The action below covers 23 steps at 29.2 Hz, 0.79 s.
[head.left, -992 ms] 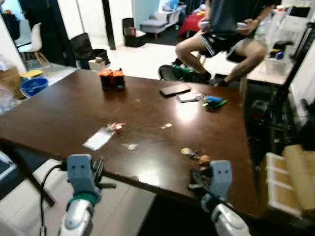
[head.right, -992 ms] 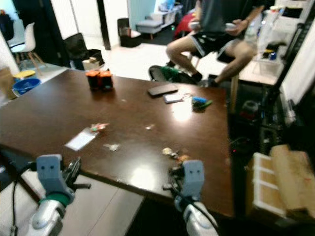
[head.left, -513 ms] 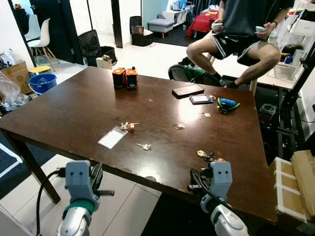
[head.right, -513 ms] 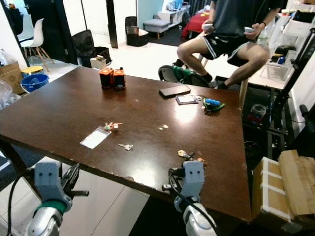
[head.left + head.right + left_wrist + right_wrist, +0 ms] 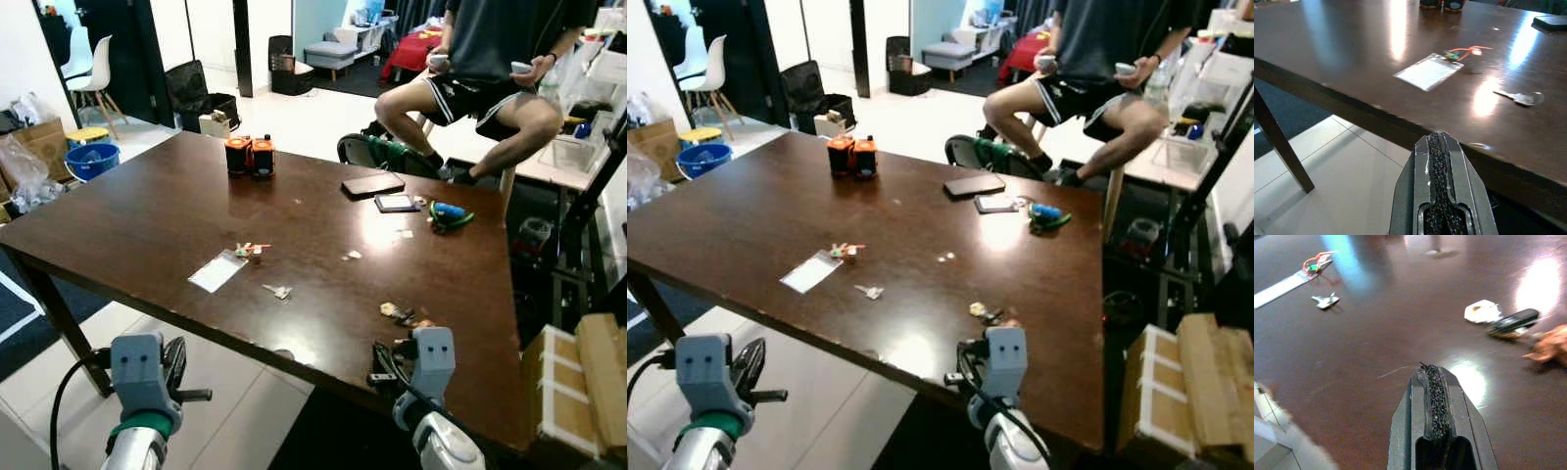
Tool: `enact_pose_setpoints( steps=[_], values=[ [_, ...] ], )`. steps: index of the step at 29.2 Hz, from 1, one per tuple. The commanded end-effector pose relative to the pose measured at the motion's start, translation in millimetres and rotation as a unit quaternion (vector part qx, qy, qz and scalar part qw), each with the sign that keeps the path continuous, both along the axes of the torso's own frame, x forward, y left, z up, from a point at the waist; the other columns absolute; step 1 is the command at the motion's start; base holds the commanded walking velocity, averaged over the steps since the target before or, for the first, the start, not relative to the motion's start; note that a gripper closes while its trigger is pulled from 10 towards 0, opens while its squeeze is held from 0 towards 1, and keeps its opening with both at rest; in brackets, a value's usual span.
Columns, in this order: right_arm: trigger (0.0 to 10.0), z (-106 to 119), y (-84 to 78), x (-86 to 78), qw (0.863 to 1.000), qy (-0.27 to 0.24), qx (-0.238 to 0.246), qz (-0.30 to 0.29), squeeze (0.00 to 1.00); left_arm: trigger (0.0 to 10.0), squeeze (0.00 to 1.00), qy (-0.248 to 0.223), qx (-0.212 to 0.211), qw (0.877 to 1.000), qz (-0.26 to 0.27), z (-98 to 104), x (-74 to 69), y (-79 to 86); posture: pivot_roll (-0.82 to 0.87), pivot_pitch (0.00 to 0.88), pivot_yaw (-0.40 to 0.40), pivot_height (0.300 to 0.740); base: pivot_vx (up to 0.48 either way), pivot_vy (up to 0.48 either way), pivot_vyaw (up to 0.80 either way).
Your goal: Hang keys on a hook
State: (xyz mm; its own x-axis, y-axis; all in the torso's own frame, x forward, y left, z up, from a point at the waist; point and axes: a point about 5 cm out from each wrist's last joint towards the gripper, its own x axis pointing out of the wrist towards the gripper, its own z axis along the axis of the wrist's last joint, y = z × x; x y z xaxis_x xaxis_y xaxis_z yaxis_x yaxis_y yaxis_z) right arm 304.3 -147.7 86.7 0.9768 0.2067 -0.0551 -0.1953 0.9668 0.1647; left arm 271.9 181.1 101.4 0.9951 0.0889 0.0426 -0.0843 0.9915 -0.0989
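Note:
A bunch of keys (image 5: 401, 313) lies near the table's front right; in the right wrist view it shows as a dark fob (image 5: 1511, 321) with a white tag (image 5: 1482, 311). A single small key (image 5: 278, 291) lies mid-front, beside a clear card holder (image 5: 217, 271) with a red-green lanyard. My right gripper (image 5: 1429, 369) is shut and empty, low over the tabletop a short way before the bunch. Shut and empty too, my left gripper (image 5: 1438, 139) hangs just in front of the dark wooden table's edge (image 5: 1352, 105).
Two orange-black cylinders (image 5: 247, 155), a phone (image 5: 372, 185), a second phone (image 5: 397, 203) and a blue-green item (image 5: 449, 211) sit at the table's far side. A person (image 5: 490, 69) sits beyond it. Cardboard boxes (image 5: 588, 382) stand at the right, a blue bucket (image 5: 91, 159) far left.
The camera has shifted and the picture has sharpened from blur. Both grippers stay shut at the table's front edge; the left one now sits lower and further left in the picture.

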Motion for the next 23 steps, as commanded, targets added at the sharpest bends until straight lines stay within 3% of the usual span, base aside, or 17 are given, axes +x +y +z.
enact_pose_setpoints(
  steps=[1,23],
  values=[
    [10.0,-5,-3.5,-3.5,1.000,0.008,-0.002,-0.007,0.00,10.0,0.00,0.008,-0.002,1.000,-0.016,-2,-1.9,-4.2,-0.07,0.000,0.122,0.740,0.000,0.000,0.00],
    [10.0,-18,-1.9,-10.7,0.999,0.029,0.007,-0.034,0.00,10.0,0.00,0.029,0.025,0.999,0.005,-10,-23.8,9.5,-0.05,0.000,0.145,0.740,0.000,0.000,0.00]
  ],
)
